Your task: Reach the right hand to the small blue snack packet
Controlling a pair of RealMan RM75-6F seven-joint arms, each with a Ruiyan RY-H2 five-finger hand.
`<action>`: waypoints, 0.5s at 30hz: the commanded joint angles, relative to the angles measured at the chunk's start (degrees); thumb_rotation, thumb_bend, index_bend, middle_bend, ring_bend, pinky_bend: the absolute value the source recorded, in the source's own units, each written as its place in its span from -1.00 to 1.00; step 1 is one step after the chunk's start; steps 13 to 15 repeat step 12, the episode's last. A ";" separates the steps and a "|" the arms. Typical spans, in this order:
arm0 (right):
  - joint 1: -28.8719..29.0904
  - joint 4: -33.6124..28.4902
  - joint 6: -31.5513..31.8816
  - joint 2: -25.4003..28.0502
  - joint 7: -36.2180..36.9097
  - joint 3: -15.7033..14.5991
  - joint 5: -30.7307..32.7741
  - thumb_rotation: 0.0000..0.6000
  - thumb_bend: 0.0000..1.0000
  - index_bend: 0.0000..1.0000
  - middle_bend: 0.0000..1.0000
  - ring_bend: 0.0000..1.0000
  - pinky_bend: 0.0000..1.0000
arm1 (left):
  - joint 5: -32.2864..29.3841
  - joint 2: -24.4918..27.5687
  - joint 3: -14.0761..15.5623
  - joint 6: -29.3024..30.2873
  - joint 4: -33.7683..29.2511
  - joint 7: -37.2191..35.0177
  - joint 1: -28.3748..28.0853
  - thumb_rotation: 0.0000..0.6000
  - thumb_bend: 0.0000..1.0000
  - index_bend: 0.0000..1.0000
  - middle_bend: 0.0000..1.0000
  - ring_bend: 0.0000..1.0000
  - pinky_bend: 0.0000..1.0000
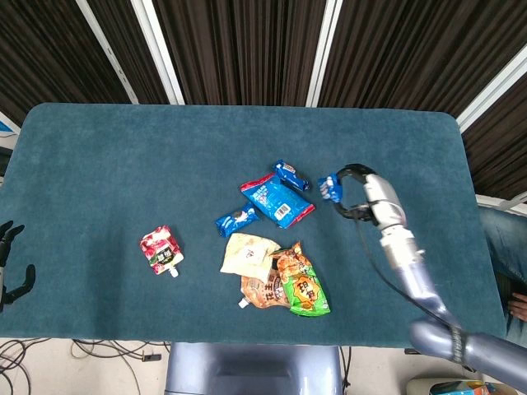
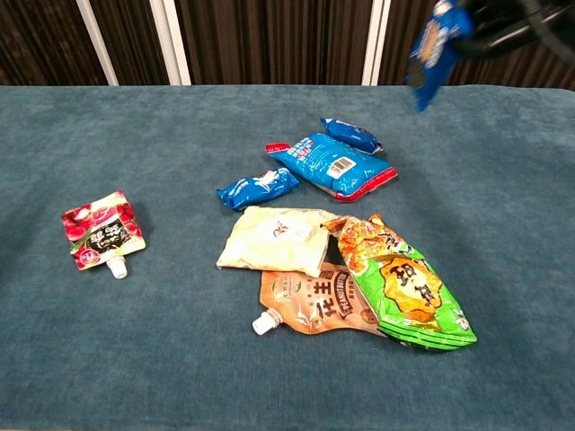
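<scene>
Blue packets — four, one [image 1: 329,187] pinched in the right hand's [image 1: 362,193] fingers [image 1: 347,173] — plus four other pouches on the surface [image 1: 123,164].

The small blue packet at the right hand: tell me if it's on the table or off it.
Off the table. The right hand holds the small blue packet in the air; the chest view shows it hanging above the table.

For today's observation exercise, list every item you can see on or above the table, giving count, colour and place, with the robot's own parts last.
Small blue snack packets: 3; one held up off the table in the right hand, one at table centre, one on the large blue bag's far end.
Large blue bag: 1, centre.
Cream packet: 1, centre front.
Orange-green bag: 1, front.
Brown spouted pouch: 1, front.
Red spouted pouch: 1, left.
Table: 1, teal.
Right hand: holds a packet.
Left hand: black, at the left edge.
</scene>
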 commanded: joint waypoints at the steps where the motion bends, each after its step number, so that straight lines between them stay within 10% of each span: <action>1: -4.88 -6.88 -0.67 7.47 10.51 1.04 -3.23 1.00 -0.19 -0.12 -0.23 -0.58 -0.67 | 0.03 -0.08 0.00 0.10 -0.08 0.22 0.01 1.00 -0.06 -0.78 -0.91 -0.76 -0.87; 15: -8.40 -9.24 -0.12 15.16 27.95 0.45 -12.63 1.00 -0.19 -0.12 -0.23 -0.57 -0.67 | 0.19 -0.26 0.10 0.57 -0.16 0.66 0.22 1.00 -0.06 -0.78 -0.91 -0.76 -0.87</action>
